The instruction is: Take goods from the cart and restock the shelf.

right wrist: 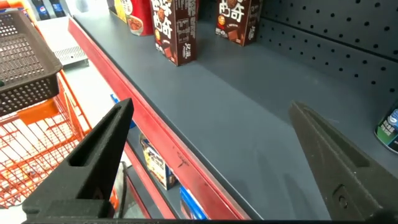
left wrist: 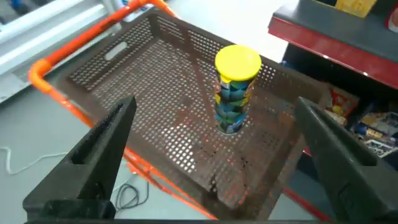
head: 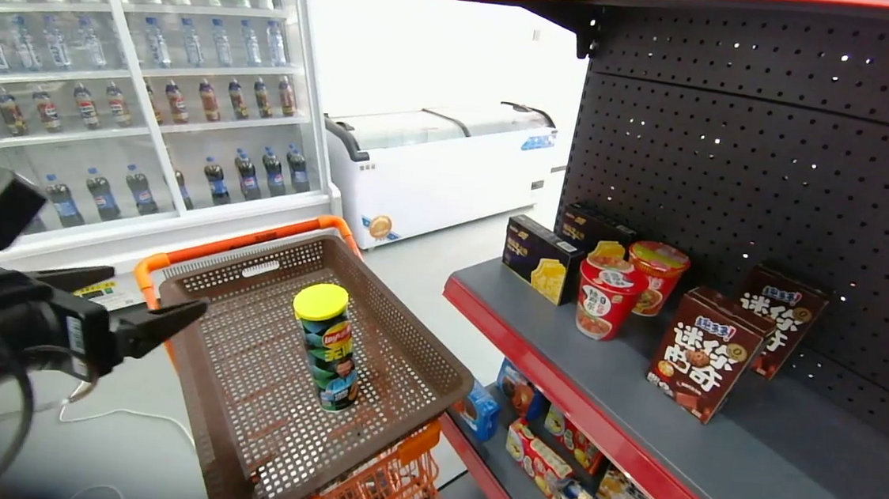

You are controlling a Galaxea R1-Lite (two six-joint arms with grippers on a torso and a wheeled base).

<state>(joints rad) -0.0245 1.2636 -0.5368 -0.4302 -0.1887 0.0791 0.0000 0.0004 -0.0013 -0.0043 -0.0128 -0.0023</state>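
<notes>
Left gripper (left wrist: 216, 106): jaws wide apart, holding nothing. It hangs at the left, near side of the cart (head: 255, 236), just outside the basket rim, and I read that as lined up for a reach.

Chip can (head: 327, 347), with its yellow lid, stands upright near the middle of the brown perforated basket (head: 408, 310) on top of the cart. It touches no wall, so either side is free for a finger. In the left wrist view the can sits between the two fingers but farther off, not yet enclosed. It is tall and narrow, so I judge it would tip if nudged. A mid-body grip seems safer than one at the lid.

Right gripper (right wrist: 211, 106): jaws also spread, empty, hovering over the bare near stretch of the grey shelf (head: 638, 407).

Stock on the shelf sits toward the far end and the back:
- two dark boxes (head: 542, 259)
- two red noodle cups (head: 606, 298)
- two brown biscuit boxes (head: 702, 355)

The open deck to the right of the biscuit boxes looks like the natural slot for the can.

Step in hand, as I judge it: first pick, nothing placed yet.
</notes>
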